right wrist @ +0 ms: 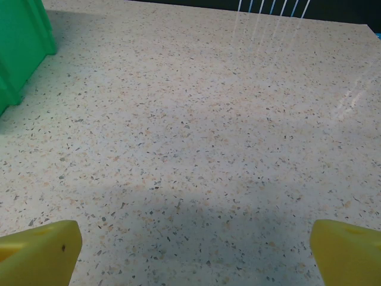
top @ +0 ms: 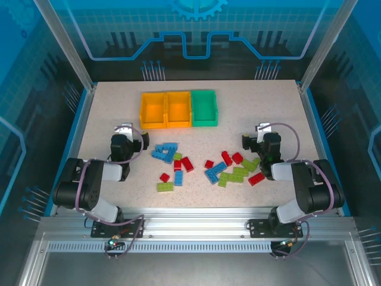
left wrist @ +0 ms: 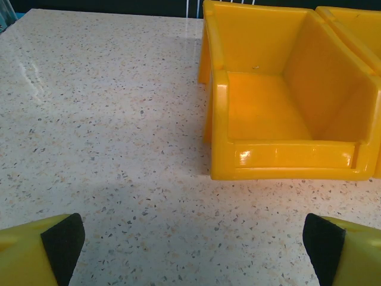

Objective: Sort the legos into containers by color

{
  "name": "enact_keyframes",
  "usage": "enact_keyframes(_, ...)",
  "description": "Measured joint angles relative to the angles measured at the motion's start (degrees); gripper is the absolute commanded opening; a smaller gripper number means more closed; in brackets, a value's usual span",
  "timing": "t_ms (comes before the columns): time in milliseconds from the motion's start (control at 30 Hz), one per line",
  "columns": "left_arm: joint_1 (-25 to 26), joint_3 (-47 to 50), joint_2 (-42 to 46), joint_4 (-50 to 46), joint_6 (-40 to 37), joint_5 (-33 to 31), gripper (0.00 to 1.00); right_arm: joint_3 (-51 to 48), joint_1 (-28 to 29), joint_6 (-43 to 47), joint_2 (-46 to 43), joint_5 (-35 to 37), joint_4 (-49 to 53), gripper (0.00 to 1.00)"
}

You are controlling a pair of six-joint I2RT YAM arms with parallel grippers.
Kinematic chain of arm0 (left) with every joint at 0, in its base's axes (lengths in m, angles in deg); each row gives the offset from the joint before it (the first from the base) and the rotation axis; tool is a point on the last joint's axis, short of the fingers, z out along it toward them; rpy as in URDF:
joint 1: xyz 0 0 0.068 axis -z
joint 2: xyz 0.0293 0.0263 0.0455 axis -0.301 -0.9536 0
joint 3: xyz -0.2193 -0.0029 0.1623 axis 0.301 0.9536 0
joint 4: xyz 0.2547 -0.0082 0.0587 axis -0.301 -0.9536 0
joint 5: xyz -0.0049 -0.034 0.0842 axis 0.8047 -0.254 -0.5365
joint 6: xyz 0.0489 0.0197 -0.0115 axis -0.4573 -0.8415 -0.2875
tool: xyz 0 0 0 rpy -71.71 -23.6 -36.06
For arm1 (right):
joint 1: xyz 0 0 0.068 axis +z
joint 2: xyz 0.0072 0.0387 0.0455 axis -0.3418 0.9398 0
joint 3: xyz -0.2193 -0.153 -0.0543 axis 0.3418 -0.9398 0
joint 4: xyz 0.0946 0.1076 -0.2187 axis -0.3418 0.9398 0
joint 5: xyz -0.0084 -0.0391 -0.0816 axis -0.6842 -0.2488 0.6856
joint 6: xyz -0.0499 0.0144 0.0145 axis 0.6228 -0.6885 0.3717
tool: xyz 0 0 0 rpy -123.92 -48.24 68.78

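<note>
The tabletop [top: 107, 113] is pale and speckled like terrazzo, slightly glossy, set inside an enclosure of blue translucent panels [top: 36, 71] with an aluminium rail [top: 196, 229] along its near edge.

The legos [top: 205, 170] lie loose on this surface, in the middle, between the two arms. They form two scattered groups. The left group is mostly light blue bricks [top: 164, 152] with a few red ones [top: 186, 164] and a lime green one [top: 165, 186] nearest the rail. The right group is mainly lime and red. All are small, studded and hard-edged.

Beyond them, toward the far edge, three smooth plastic bins stand in a row, side by side. Two are orange-yellow [top: 153, 112] [top: 178, 111] and a green bin [top: 204, 109] is on the right. From above all three look empty.

The left gripper [left wrist: 193, 241] hangs low over bare tabletop facing the leftmost orange-yellow bin (shiny, with a low front lip). Its yellow fingers with dark pads [left wrist: 62, 241] are spread wide with nothing between them. The right gripper [right wrist: 195, 250] is likewise spread wide over bare table, with the green bin's corner at the left of its view.
</note>
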Motion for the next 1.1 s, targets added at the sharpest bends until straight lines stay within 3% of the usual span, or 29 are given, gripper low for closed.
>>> enact_keyframes(1100,0.0,0.0,0.0,0.0,0.0,0.0,0.99,0.0,0.0,0.0,0.0,-0.8,0.0,1.00)
